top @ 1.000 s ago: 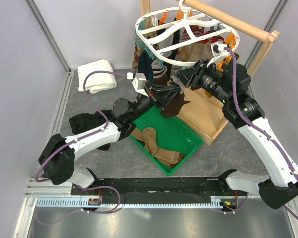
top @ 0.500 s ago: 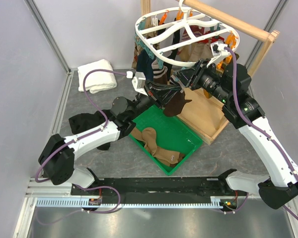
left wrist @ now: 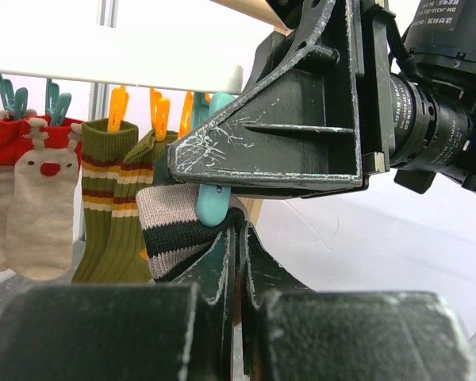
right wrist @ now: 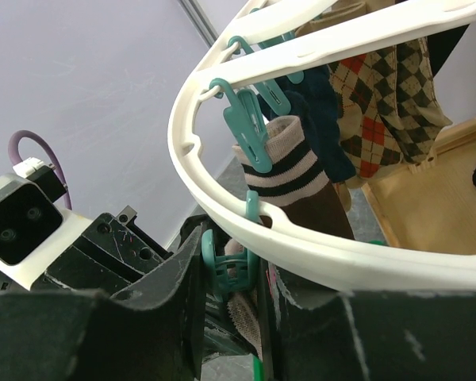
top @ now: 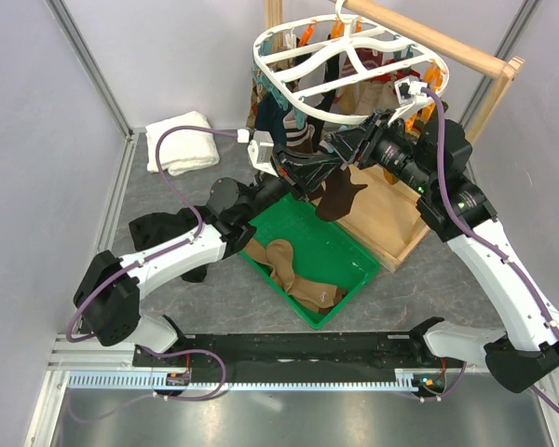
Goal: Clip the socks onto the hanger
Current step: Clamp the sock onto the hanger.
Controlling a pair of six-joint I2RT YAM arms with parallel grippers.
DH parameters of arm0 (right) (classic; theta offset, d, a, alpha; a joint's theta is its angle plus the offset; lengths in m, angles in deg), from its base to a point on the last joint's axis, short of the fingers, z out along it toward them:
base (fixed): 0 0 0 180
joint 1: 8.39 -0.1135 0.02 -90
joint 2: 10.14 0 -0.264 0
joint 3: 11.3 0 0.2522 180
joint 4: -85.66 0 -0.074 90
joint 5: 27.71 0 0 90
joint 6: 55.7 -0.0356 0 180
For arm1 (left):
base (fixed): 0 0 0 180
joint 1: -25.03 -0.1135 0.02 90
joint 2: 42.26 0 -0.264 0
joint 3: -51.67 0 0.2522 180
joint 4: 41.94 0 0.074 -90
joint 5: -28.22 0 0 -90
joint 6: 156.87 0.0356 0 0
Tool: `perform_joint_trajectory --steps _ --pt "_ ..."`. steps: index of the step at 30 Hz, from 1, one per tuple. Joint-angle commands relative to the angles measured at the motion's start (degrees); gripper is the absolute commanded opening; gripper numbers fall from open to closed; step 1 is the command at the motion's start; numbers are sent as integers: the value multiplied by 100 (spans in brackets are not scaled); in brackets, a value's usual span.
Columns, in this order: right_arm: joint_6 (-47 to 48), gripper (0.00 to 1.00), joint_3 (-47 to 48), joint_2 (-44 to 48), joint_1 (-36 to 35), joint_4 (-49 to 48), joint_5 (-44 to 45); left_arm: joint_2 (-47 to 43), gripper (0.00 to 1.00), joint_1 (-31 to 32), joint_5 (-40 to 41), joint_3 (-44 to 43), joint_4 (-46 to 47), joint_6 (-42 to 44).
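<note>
1. Nearest me, two tan socks (top: pixel 298 275) lie in the green bin (top: pixel 340 253) on the table, waiting their turn.
2. Just past the bin, my left fingers (left wrist: pixel 238 250) are pressed together on the striped cuff of the brown sock (top: pixel 338 197). I hold it up at the top end, so its long axis runs straight down and the foot dangles free above the bin's far edge.
3. Right above that cuff, my right fingers (top: pixel 340 147) are clamped on a teal clip (left wrist: pixel 213 208), one finger on each side of it. They come in from the right, opposite my left arm.
4. What the next move turns on, I judge: the clip's lower end sits right against the top of the cuff, with the sock below it and a shade toward my left. I cannot tell whether the cuff is already between the clip's halves. If it is not, a short lift by my left arm, the nearer one, should put it there. Letting go of the clip would then be the right arm's job.
5. The clip hangs from the near rim of the hanger (right wrist: pixel 341 250).
6. Farther round the rim, clipped socks (right wrist: pixel 289 171) hang cuff-up.
</note>
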State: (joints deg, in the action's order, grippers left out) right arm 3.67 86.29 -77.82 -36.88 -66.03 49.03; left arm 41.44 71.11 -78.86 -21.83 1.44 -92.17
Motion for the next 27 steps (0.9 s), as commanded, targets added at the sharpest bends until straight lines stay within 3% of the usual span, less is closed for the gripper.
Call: perform_joint_trajectory --steps 1,5,8,15,18,22,27 --pt "-66 0 37 -158 -60 242 -476 -38 2 -21 -85 -274 183 280" --pt "-48 27 45 -114 -60 242 -406 -73 2 -21 -59 -239 95 324" --pt "-22 41 54 -79 -51 242 -344 -64 2 -21 -50 -230 77 315" --pt "-4 48 81 -26 -60 242 -344 -38 2 -21 -41 -292 25 289" --pt "22 57 98 0 -51 233 -336 -47 4 -21 3 -309 -19 306" --pt "110 75 107 88 -51 250 -222 -73 16 -21 73 -301 -46 315" --pt "303 84 195 229 -43 391 51 -100 31 -29 161 -283 -54 306"
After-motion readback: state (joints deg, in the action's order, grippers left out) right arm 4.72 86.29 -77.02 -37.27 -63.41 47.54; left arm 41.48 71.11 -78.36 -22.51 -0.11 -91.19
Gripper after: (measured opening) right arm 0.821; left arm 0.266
